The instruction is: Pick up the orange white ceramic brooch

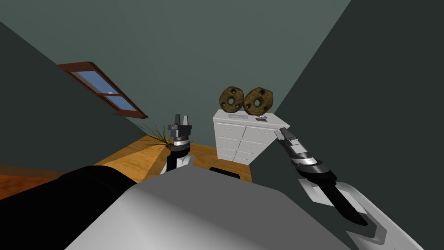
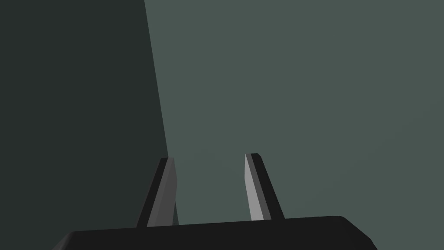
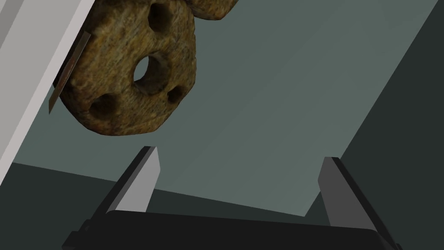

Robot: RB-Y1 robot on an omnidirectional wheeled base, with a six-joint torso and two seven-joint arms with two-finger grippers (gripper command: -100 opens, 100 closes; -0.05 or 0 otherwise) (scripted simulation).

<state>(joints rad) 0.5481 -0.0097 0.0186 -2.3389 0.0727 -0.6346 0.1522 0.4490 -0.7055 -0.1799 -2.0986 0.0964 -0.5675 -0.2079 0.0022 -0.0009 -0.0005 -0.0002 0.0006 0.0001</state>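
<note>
On the white dresser (image 1: 243, 139), head view: brooch (image 1: 261, 116) a pale speck before the right brown holed disc (image 1: 258, 101); long axis and heading too small to tell. Approach step. Left wrist view: left jaws parted, empty. Right wrist view: right jaws spread wide, empty, disc ahead; next, likely tipping down toward the brooch.

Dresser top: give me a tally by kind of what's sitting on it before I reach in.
brown holed discs: 2
flat pale oblong: 1
small pale piece, maybe the brooch, too small to tell: 1
thin brown plate: 1
Total: 5
</note>
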